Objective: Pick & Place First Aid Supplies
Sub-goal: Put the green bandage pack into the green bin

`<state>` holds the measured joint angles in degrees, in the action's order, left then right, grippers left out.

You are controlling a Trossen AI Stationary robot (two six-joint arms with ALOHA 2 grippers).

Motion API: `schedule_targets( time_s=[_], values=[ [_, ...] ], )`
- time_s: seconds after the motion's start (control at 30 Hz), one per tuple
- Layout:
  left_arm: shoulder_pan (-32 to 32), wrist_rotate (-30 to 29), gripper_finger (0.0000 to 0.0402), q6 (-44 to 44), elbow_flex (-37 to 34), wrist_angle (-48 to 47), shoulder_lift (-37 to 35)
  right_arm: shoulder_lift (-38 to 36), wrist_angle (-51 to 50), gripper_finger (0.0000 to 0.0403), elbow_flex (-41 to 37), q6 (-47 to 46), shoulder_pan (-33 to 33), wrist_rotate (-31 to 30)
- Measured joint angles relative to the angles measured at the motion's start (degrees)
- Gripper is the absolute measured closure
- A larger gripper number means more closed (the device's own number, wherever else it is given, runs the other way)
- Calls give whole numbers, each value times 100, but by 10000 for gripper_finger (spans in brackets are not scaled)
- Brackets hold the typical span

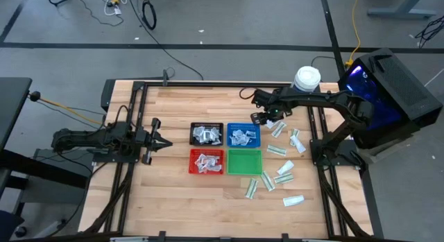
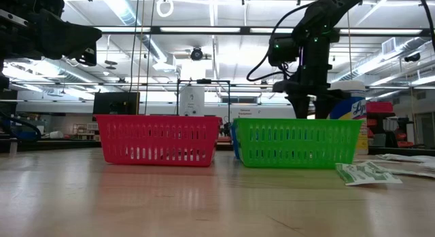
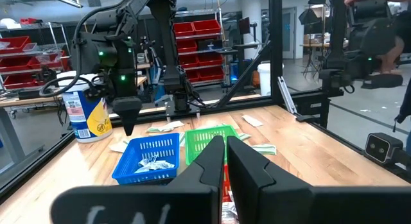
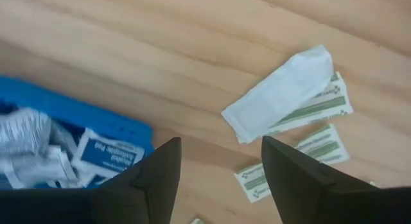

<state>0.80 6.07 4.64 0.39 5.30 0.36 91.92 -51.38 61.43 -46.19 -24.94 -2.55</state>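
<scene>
Black [image 1: 206, 134], blue [image 1: 243, 135] and red trays [image 1: 207, 161] hold packets; green tray [image 1: 245, 161] looks empty; many packets [image 1: 277, 150] remain on the tabletop; right tool [image 1: 262, 118] hangs open, empty, beside the blue tray; left tool [image 1: 165, 141] waits shut.

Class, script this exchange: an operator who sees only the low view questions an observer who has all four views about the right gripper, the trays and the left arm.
Operator: Where is the right gripper?
Observer: Open and empty, over bare wood between the blue tray and the loose packets.
Operator: Is the green tray filled?
Observer: No, it is empty; the other three trays hold packets.
Operator: And the left arm?
Observer: The left gripper is shut, parked left of the black tray.
</scene>
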Motion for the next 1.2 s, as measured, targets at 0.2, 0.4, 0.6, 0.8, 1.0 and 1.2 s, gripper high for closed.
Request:
schedule_targets(
  time_s=[0.2, 0.4, 0.6, 0.8, 1.0, 1.2],
  values=[
    [2, 0, 376, 0, 0, 0, 0, 0, -2, 185, 0, -290, -113, 1],
    [0, 0, 376, 0, 2, 0, 0, -2, -108, 185, 0, -708, -255, 52],
    [1, 0, 376, 0, 1, 0, 0, -9, -131, 185, 0, -798, -502, 50],
    [0, 0, 376, 0, 0, 0, 0, -11, -131, 185, 0, -979, -719, 48],
    [0, 0, 376, 0, 0, 0, 0, -11, -128, 185, -114, -1027, -929, 47],
    [2, 0, 376, 0, 0, 0, 0, -15, 72, 185, -472, -1378, -1031, 153]
  ],
)
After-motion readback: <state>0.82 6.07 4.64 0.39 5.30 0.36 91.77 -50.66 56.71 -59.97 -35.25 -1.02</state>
